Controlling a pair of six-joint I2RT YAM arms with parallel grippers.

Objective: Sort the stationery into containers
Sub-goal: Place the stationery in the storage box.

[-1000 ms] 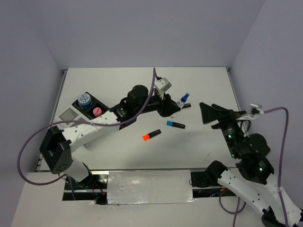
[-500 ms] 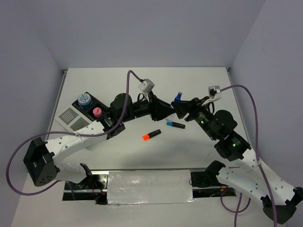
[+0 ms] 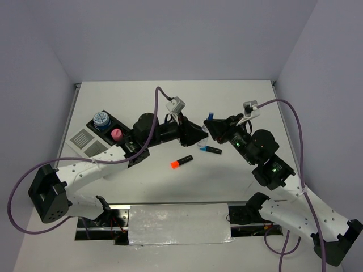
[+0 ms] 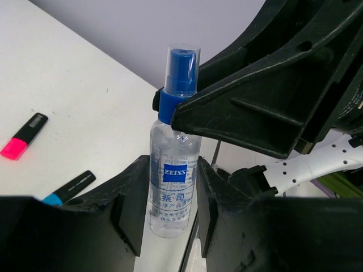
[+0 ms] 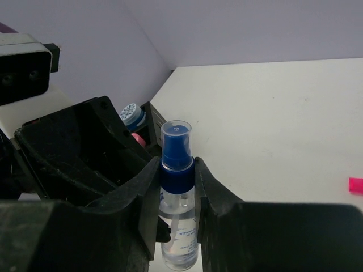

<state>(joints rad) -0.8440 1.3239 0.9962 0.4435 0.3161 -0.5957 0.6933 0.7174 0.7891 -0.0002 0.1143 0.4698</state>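
Observation:
A small clear spray bottle (image 4: pixel 174 187) with a blue pump top (image 3: pixel 210 118) hangs upright above the middle of the table, held from both sides. My left gripper (image 4: pixel 173 170) is shut on its clear body. My right gripper (image 5: pixel 177 170) is shut on its blue collar (image 5: pixel 177 175), just above the left fingers. An orange-capped marker (image 3: pixel 181 161) and a blue-capped marker (image 3: pixel 210 149) lie on the table below. The containers stand at the left: a black box (image 3: pixel 91 123) holding a blue-white roll (image 3: pixel 101 119) and a pink cylinder (image 3: pixel 115 134), joined to a slotted white-grey box (image 3: pixel 84 140).
Both arms meet over the table's centre, their purple cables (image 3: pixel 164 96) looping above. White walls close the table at the back and sides. A pale taped panel (image 3: pixel 178 224) lies along the near edge between the arm bases.
My right arm swung in from the right and its jaws went from wide open to shut on the bottle's collar. My left arm carried the bottle slightly left.

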